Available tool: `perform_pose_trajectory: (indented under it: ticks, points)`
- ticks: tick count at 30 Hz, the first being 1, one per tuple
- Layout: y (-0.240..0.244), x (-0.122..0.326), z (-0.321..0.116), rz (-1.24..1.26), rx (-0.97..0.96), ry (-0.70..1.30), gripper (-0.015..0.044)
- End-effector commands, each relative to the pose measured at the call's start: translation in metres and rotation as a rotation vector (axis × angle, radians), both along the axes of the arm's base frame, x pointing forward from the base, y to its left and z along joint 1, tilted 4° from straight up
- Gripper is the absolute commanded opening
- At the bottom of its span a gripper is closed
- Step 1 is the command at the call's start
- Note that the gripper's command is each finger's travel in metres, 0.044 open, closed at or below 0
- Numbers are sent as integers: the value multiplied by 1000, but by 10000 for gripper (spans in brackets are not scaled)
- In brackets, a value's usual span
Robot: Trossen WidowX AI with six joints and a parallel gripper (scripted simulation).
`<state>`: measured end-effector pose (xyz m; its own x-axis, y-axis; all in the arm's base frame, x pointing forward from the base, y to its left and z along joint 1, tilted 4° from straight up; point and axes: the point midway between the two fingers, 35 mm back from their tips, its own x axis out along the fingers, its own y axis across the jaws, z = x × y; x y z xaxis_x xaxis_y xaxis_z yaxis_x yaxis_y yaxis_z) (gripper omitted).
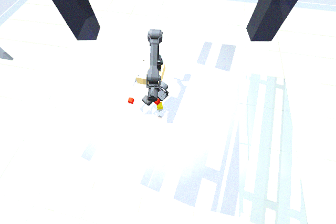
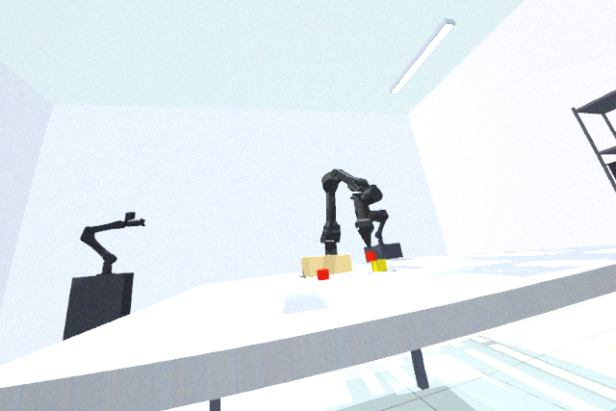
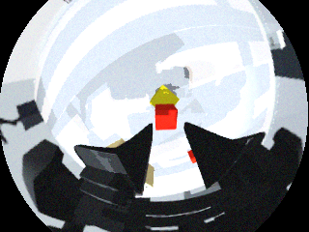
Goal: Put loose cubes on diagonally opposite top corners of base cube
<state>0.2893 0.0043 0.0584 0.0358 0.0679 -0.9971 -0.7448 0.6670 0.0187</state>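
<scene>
The yellow base cube (image 1: 159, 106) (image 2: 379, 266) (image 3: 164, 99) stands on the table. One red cube (image 1: 157, 102) (image 2: 371, 256) (image 3: 166, 121) looks level and sits over the base cube's corner nearest the arm; its contact with the base is too small to make out. My gripper (image 2: 368, 245) (image 3: 168, 126) is open, pointing down, with its fingertips just at this red cube and a narrow gap on each side of it. In the top view the wrist hides the fingertips. The other red cube (image 1: 130, 100) (image 2: 322, 274) (image 3: 192, 156) lies on the table, apart from the base.
A tan block (image 1: 141, 81) (image 2: 325, 265) (image 3: 151, 175) lies near my arm's foot, behind the cubes. Dark pedestals (image 1: 73, 7) (image 1: 275, 10) stand beyond the arm. Another arm (image 2: 94, 242) stands on a pedestal at the left.
</scene>
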Motion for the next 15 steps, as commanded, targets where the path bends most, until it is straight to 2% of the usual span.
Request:
perform_pose_trajectory:
  ticks: [1, 3, 4, 15]
  points:
    - [0, 2, 3, 3, 0, -6, 205]
    - [-4, 1, 1, -49, 1, 3, 258]
    - [-8, 2, 2, -111, 3, 7, 265]
    - [-71, 5, 10, -926, 26, 56, 265]
